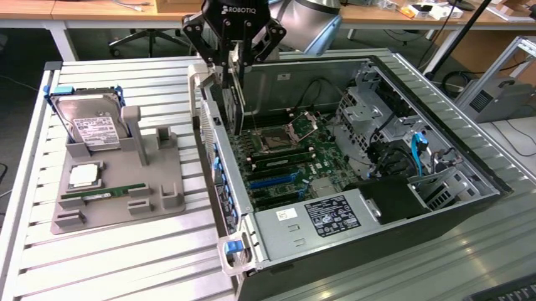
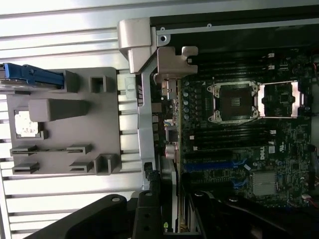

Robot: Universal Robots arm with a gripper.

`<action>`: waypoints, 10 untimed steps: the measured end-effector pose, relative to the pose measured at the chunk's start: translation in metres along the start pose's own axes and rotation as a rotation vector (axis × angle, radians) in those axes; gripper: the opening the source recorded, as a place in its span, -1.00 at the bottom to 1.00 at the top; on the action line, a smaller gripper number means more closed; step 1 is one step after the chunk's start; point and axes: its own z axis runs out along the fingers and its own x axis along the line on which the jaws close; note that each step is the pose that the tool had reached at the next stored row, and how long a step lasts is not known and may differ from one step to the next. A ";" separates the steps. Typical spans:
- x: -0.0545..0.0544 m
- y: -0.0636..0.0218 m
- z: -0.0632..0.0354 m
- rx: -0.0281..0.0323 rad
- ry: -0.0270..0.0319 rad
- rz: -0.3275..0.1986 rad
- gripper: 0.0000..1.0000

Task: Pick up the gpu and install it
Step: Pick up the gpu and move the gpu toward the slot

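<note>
Nearest in the exterior view is the pale grey slatted metal table, bearing an open black tower computer case laid on its side. At the case's near end sits a grey boxy power supply with a black label, with a small blue plastic clip on the corner just beside it. Further in lies the green motherboard, with blue expansion slots and a square silver-framed processor socket.

On the exterior view's left, apart from the case, a flat grey plastic fixture tray rests on the table. It carries a narrow green RAM stick, a small square silver chip, and, at its far end, a boxy hard drive with a white label in a blue bracket.

Beyond the socket, the black three-linked gripper hangs over the case's far rear corner, its fingers clamped on the gpu, a thin dark circuit card seen edge-on and upright. The card hangs inside the case opening, just beside the rear wall and above the motherboard. In the wrist view its silver metal end bracket lies alongside the grey rear wall of the case. Whether the card's lower edge touches a slot cannot be told.

Farthest back stand light wooden desks and a black office chair base.
</note>
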 end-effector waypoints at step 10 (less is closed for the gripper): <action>-0.011 -0.0060 0.0023 0.0036 -0.0004 0.000 -0.47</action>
